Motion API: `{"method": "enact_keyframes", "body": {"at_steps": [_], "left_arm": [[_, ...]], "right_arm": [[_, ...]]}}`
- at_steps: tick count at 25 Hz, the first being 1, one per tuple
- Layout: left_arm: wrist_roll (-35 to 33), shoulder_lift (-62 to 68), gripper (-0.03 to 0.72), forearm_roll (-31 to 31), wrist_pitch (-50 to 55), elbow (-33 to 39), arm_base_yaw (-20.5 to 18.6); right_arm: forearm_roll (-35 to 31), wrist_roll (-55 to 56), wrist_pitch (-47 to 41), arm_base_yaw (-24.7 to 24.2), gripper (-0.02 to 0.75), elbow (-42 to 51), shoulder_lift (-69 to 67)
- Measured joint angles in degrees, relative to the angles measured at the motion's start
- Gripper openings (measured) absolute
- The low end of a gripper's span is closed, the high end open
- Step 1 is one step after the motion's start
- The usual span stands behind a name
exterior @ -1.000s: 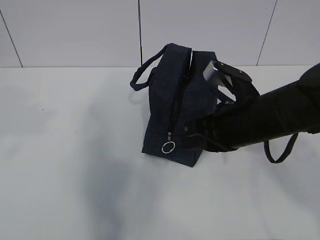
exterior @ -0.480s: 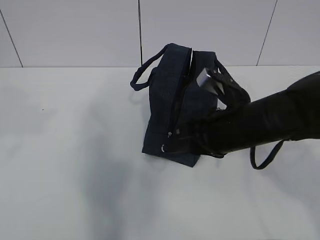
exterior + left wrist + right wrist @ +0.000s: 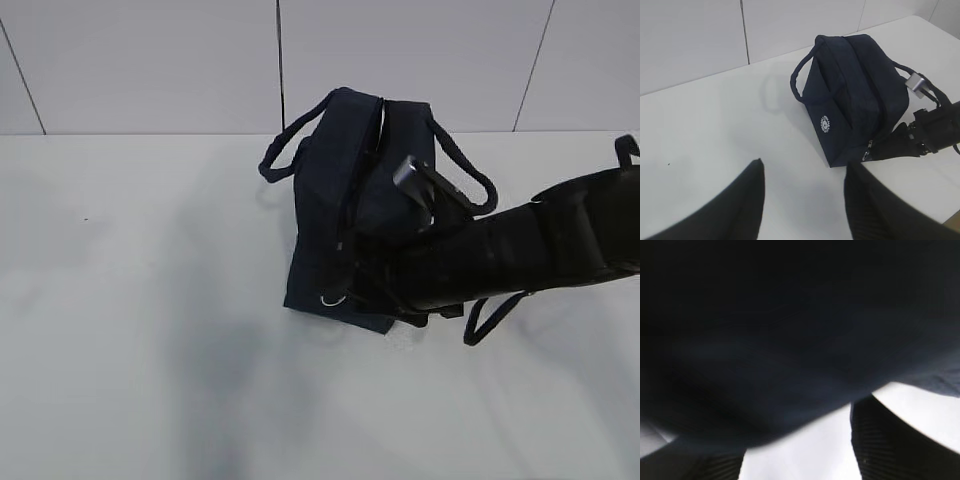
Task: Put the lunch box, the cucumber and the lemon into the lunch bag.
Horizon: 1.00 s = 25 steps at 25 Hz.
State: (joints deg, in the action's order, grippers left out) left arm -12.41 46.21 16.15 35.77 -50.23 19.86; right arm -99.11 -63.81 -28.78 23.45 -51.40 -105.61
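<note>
Black right arm (image 3: 520, 255) reaches in low from the right, its jaws spread apart against the bag's (image 3: 345, 200) near end, by the ring pull (image 3: 333, 299). Left gripper (image 3: 802, 205) hangs clear, jaws apart, empty. One bag, two handles, standing mid-table (image 3: 130, 300). White table, white panelled wall (image 3: 150, 60).

lunch bag (image 3: 850, 105), round white logo (image 3: 826, 123) unreadable
</note>
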Motion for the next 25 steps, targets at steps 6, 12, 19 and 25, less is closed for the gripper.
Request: {"method": "enact_keyframes", "body": {"at_steps": [6, 12, 19, 25], "left_arm": [[0.00, 0.00, 0.370, 0.00, -0.13, 0.00, 0.00], [0.00, 0.00, 0.370, 0.00, -0.13, 0.00, 0.00], [0.00, 0.00, 0.370, 0.00, -0.13, 0.00, 0.00], [0.00, 0.00, 0.370, 0.00, -0.13, 0.00, 0.00]], "right_arm": [[-2.55, -0.43, 2.28, 0.00, 0.424, 0.00, -1.24], [-4.63, -1.47, 1.48, 0.00, 0.421, 0.00, -1.24], [-4.76, -1.60, 0.87, 0.00, 0.421, -1.92, -1.62], [-4.76, -1.60, 0.52, 0.12, 0.391, -3.93, -4.95]]}}
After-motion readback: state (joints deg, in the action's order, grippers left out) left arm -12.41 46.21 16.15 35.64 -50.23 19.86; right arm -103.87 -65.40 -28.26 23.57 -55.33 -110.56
